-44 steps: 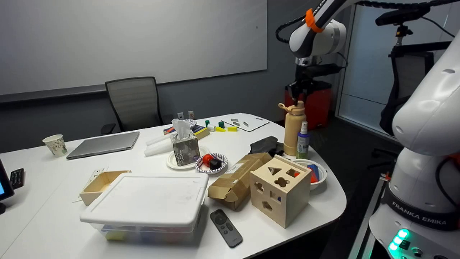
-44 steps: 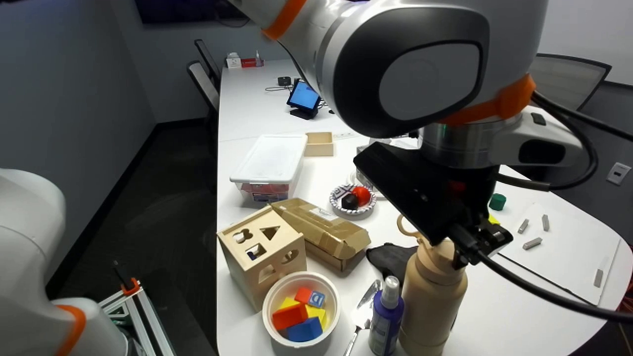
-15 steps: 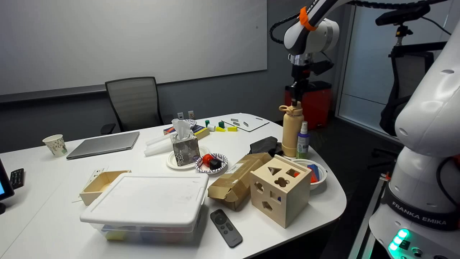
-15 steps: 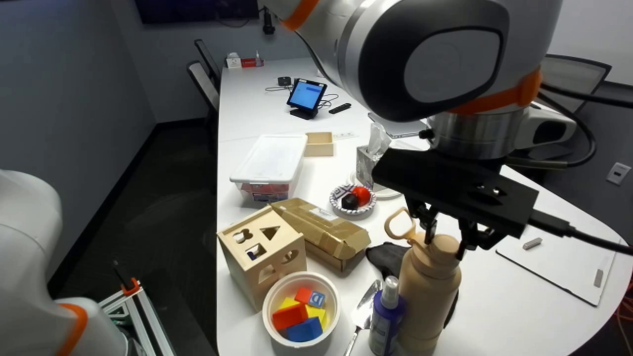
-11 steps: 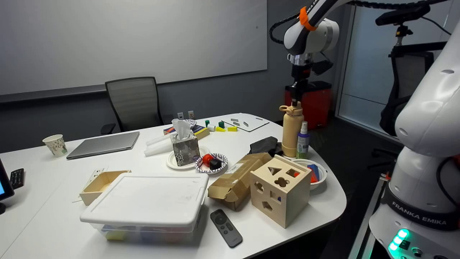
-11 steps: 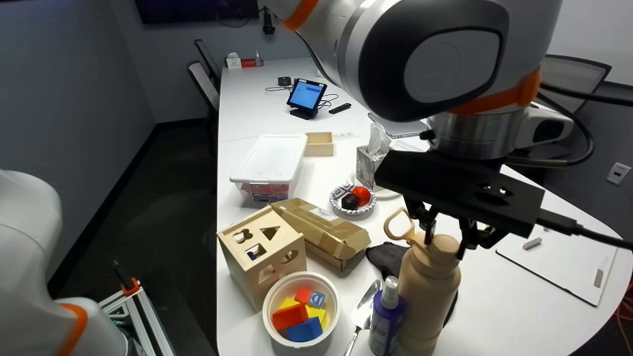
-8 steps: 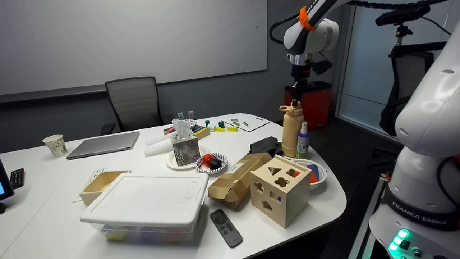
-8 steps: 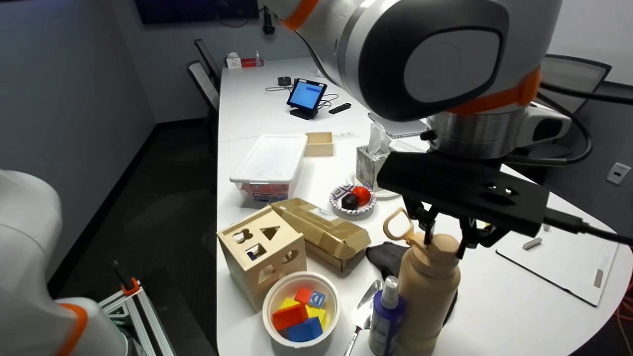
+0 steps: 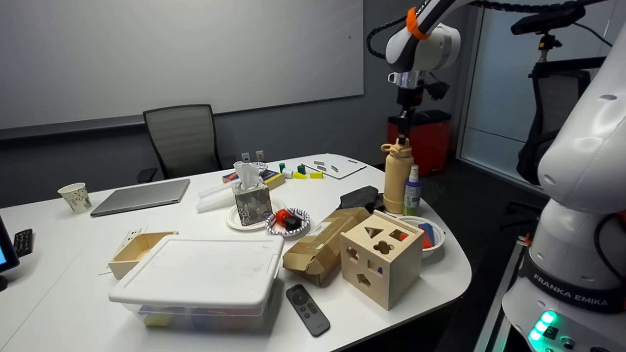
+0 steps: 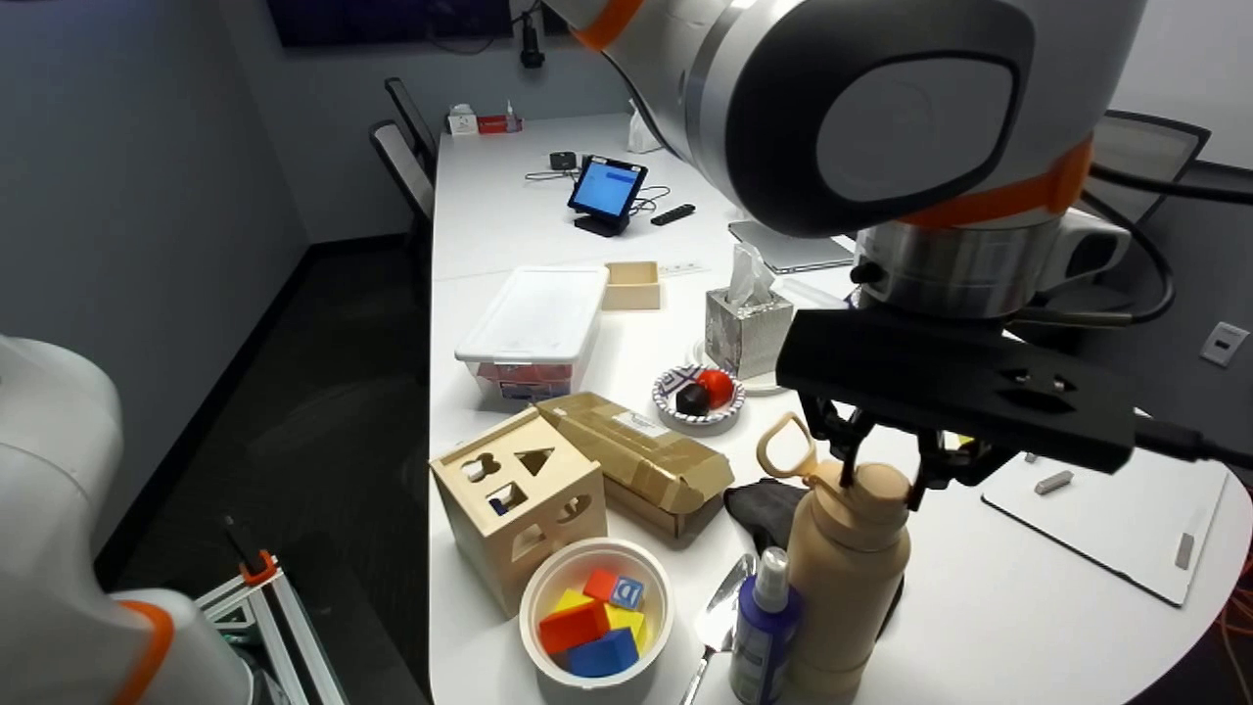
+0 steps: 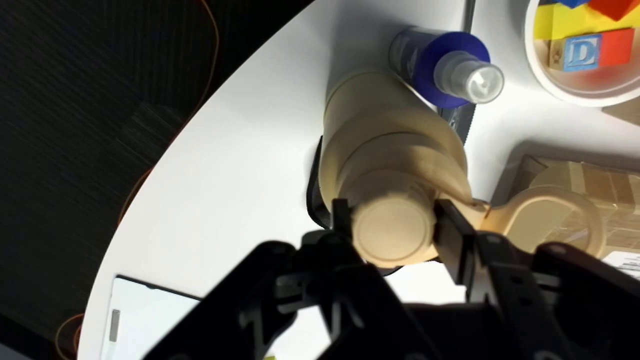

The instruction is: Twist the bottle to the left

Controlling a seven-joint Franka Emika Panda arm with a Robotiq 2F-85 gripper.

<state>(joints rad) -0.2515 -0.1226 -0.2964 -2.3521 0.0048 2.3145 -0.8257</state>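
A whiteboard (image 9: 186, 54) hangs behind the white table (image 9: 68, 264) I am working over from afar. Near the table's rounded end the tan bottle (image 9: 398, 181) stands upright in both exterior views, with the gripper (image 11: 393, 215) pointing down at it from above. In the wrist view the fingers (image 11: 454, 227) sit on opposite sides of its lid (image 11: 392, 235), and I judge that they are pinching it, though how firmly I cannot tell. The carry loop (image 11: 547, 193) juts out beyond the finger at the right of that view. I take the step in hand to be the turn itself, and left to mean counter-clockwise seen from above. To do it well I should rotate about the bottle's own axis with no sideways drift, since the hold is only at the top and a shove there could tip something so tall. The loop will be my gauge: if it swings along with the fingers, the hold is good; if it lags, the smooth lid is probably slipping and wants a lower, firmer bite. Just beside the bottle stands a purple sprayer (image 10: 766, 627), touching or not I cannot tell, so a wobble could knock it. A dark pouch (image 10: 764, 509) lies close by too; whether it reaches under the base is hidden. Farther out are a metal cake server (image 10: 729, 597), a bowl (image 10: 529, 612) of coloured blocks (image 10: 574, 627), a wooden cube (image 9: 389, 271) and a cardboard box (image 9: 325, 244), which a clean turn on the spot should not disturb.
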